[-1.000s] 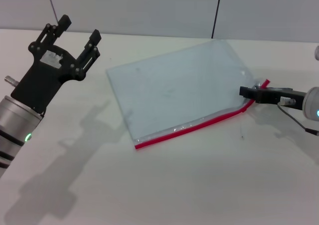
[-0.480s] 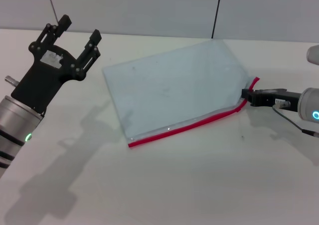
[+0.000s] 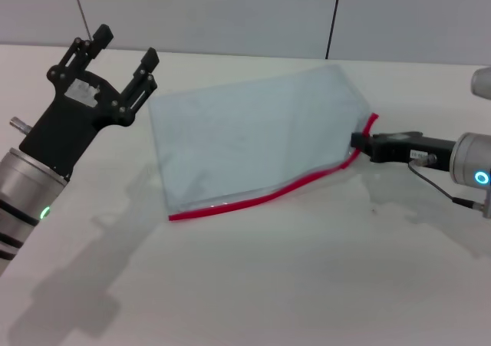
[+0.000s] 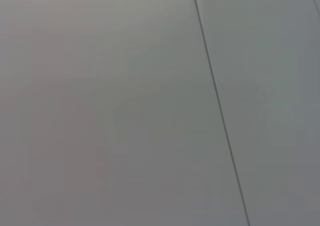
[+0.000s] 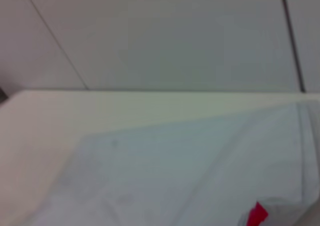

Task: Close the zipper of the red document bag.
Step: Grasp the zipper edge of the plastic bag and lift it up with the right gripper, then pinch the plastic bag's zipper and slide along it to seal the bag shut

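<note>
Bag: You see the pale document bag (image 3: 245, 143) lying flat on the white table (image 3: 307, 285), in the middle of the head view. It sits at a slant, and its far corner points to the upper right.
Zipper: The zipper (image 3: 261, 196) is the thin red strip on the bag's near long edge. It runs from the lower left of the bag up to the right, and its right end bends upward.
Right gripper: Your right gripper (image 3: 360, 143) reaches in from the right side of the frame. Its black tip is clenched on the zipper at the bent right end.
Left gripper: Your left gripper (image 3: 123, 58) hangs in the air at the upper left of the frame, just beside the bag's left corner and not touching it. Its fingers are spread wide and hold nothing.
Right wrist view: You see the pale bag (image 5: 190, 171) up close and a small bit of red (image 5: 257, 215) at the bottom right.
Left wrist view: You see only a plain grey wall (image 4: 100, 105).
</note>
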### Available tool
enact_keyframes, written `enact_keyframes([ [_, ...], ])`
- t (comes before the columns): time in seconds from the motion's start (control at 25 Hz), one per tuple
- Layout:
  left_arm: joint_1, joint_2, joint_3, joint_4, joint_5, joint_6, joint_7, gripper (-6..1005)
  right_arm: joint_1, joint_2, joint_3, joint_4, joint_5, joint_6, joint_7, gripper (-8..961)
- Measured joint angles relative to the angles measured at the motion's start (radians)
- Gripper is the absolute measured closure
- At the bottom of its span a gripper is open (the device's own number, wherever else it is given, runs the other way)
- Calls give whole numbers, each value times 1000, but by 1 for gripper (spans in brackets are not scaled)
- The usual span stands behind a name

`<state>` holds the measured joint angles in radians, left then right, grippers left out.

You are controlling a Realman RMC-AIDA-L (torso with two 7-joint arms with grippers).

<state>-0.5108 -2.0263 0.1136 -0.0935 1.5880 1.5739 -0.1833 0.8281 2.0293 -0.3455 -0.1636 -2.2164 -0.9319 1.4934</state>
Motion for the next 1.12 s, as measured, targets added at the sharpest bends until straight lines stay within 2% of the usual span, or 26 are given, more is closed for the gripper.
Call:
enact_keyframes([
  [0.2, -14, -1, 0, 0, 57, -9, 4, 290, 2, 0, 0, 6, 109, -84, -59, 941],
  [0.48, -60, -4, 1, -8, 166, -76, 9, 291, 55, 3, 2, 79, 210, -173, -150, 941],
  [0.76, -93, -6, 5, -45, 231, -141, 47, 291, 107, 6, 8, 120, 224, -210, -171, 941],
  [1.12, -101, -8, 7, -109, 239, -193, 222, 291, 114, 6, 35, 136, 230, -232, -173, 941],
])
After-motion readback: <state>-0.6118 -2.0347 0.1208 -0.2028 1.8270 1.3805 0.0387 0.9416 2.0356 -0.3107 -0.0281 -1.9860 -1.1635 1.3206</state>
